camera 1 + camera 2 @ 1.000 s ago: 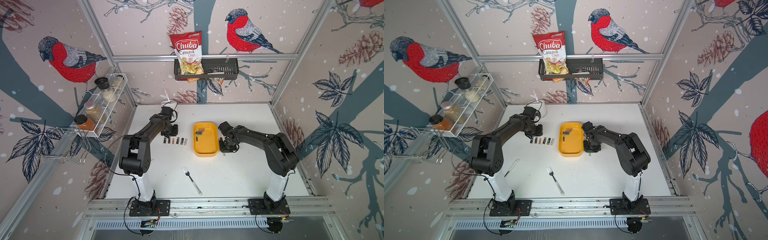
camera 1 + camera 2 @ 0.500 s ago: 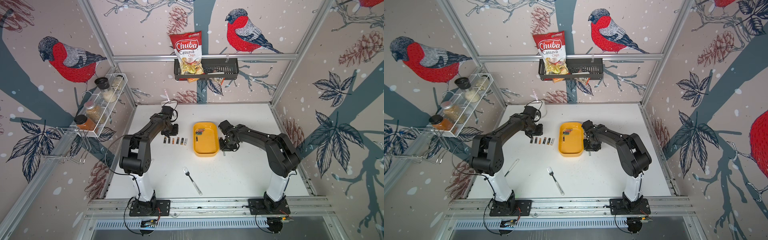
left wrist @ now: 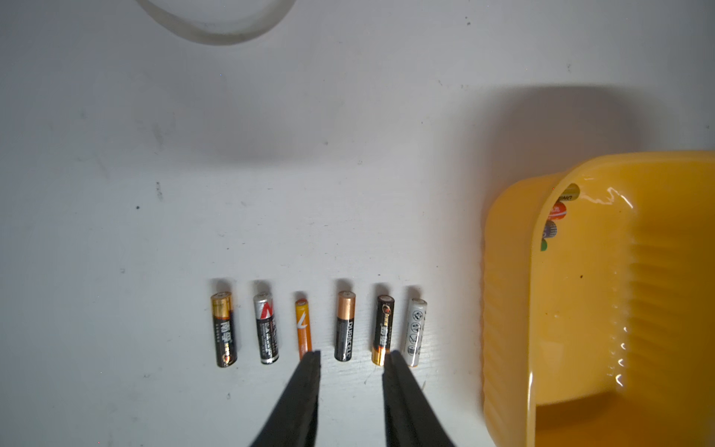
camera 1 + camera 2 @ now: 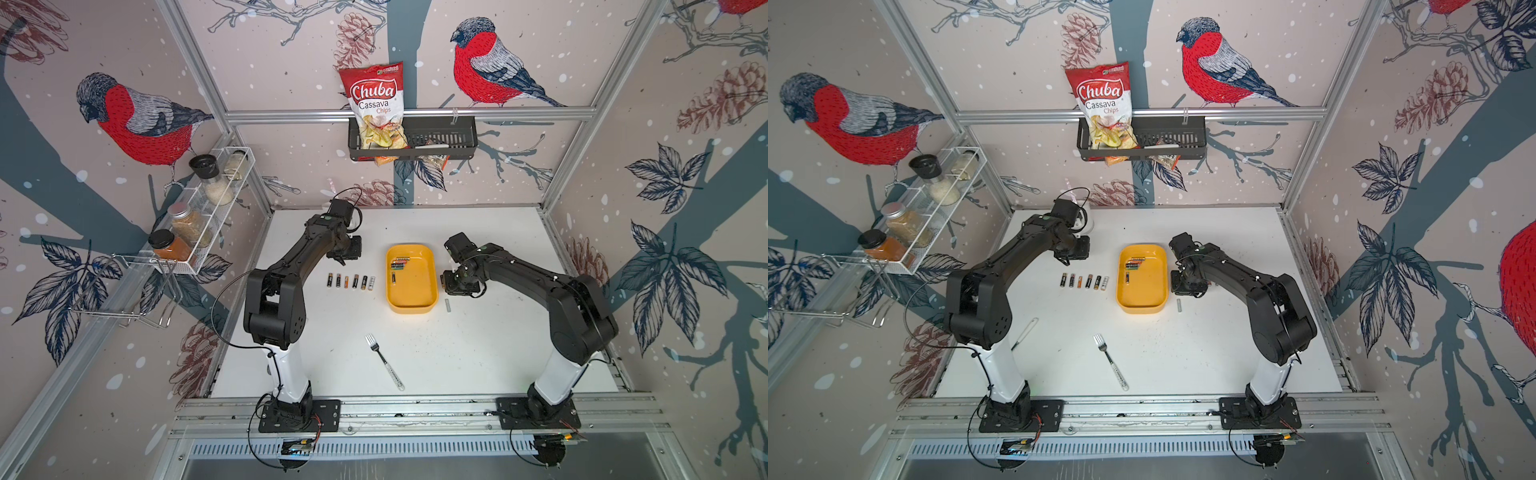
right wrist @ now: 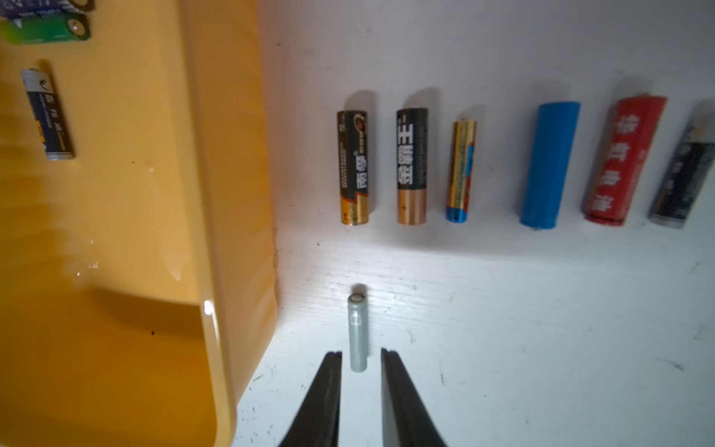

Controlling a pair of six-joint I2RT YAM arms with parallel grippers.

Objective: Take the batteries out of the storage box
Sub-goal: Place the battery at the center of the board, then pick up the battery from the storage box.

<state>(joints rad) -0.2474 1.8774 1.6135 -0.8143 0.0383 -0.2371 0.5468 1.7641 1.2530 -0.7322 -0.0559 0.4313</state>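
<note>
The yellow storage box (image 4: 411,306) (image 4: 1142,308) lies mid-table with several batteries (image 4: 398,266) (image 5: 48,116) at its far end. Left of it, a row of several batteries (image 4: 351,281) (image 3: 344,329) lies on the table. My left gripper (image 4: 342,262) (image 3: 351,358) hovers at that row, open and holding nothing. Right of the box, a silver battery (image 4: 448,304) (image 5: 358,333) lies on the table. My right gripper (image 4: 452,293) (image 5: 360,353) is open, its jaws raised clear of that battery. Several more batteries (image 5: 412,166) lie in a row beyond it.
A fork (image 4: 384,361) lies near the front. A white cup (image 3: 212,23) stands at the back left. On the back wall a black basket (image 4: 440,143) holds a chips bag (image 4: 374,104). A wire spice rack (image 4: 199,216) hangs on the left wall.
My right gripper's jaws have parted slightly, and the right arm has shifted a little. The left arm has risen a little and shifted slightly.
</note>
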